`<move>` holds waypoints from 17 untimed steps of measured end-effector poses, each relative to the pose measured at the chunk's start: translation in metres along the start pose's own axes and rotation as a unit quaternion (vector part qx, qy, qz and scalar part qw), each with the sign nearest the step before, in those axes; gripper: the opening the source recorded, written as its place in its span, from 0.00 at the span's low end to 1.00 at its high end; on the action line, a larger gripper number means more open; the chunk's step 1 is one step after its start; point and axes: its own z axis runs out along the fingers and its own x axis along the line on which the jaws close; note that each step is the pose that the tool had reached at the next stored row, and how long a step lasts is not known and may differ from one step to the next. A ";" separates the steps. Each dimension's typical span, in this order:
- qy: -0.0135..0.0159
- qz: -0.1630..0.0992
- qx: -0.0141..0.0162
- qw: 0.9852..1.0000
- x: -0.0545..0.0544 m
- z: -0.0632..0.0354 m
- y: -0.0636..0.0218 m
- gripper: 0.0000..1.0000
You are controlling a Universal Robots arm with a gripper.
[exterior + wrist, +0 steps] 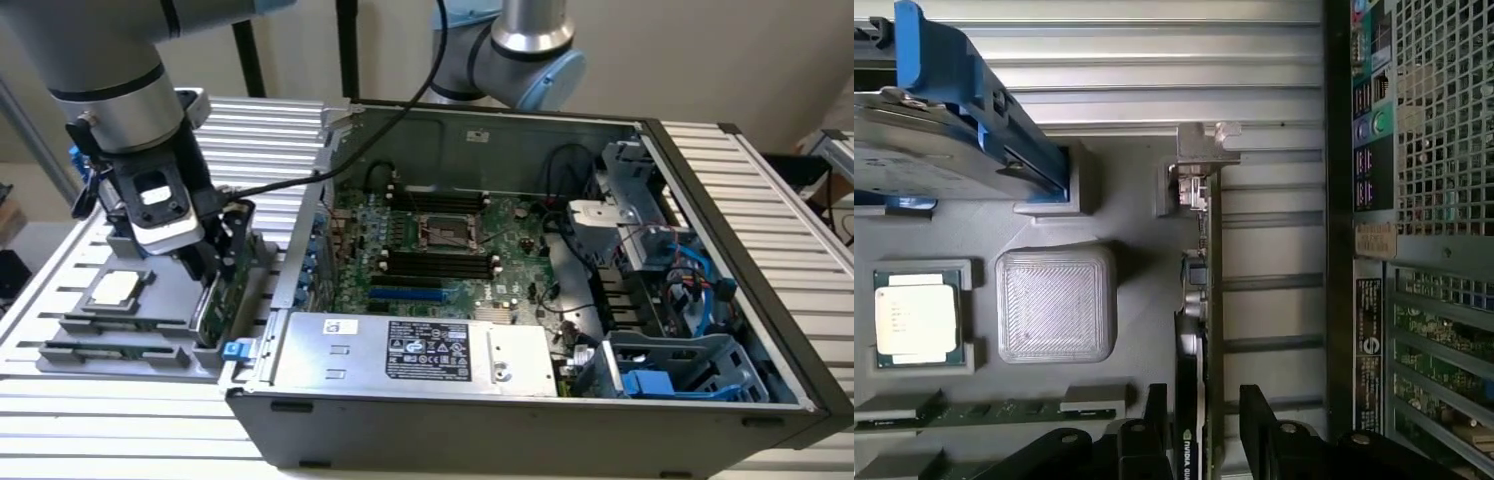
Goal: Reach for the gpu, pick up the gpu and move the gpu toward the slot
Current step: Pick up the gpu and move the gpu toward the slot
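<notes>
The black pincer [1206, 428] is hanging open, straddling the thin green circuit-board gpu [1204, 300] with its silver end bracket. The card is standing on edge in the grey holder tray [80, 345] just beside the open computer case [534, 430] - reached, not yet gripped or lifted.

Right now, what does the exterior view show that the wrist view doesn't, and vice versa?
Exterior view adds: the motherboard and power supply inside the open case. Wrist view adds: the case's rear port panel and vent grille. Both: the gpu standing on edge, the processor chip, and the open gripper straddling the gpu.
</notes>
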 end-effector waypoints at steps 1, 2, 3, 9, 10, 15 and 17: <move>-0.001 0.000 0.000 1.000 0.000 0.0010 0.0000 0.42; -0.001 0.000 0.000 1.000 0.000 0.0015 0.0001 0.42; -0.002 0.000 0.000 1.000 0.000 0.0018 0.0002 0.42; -0.002 -0.001 -0.002 1.000 0.002 0.0027 0.0005 0.42; -0.002 -0.002 -0.002 1.000 0.002 0.0031 0.0010 0.42; -0.002 -0.004 -0.003 1.000 0.004 0.0060 0.0045 0.42; -0.002 -0.004 -0.003 1.000 0.004 0.0071 0.0058 0.42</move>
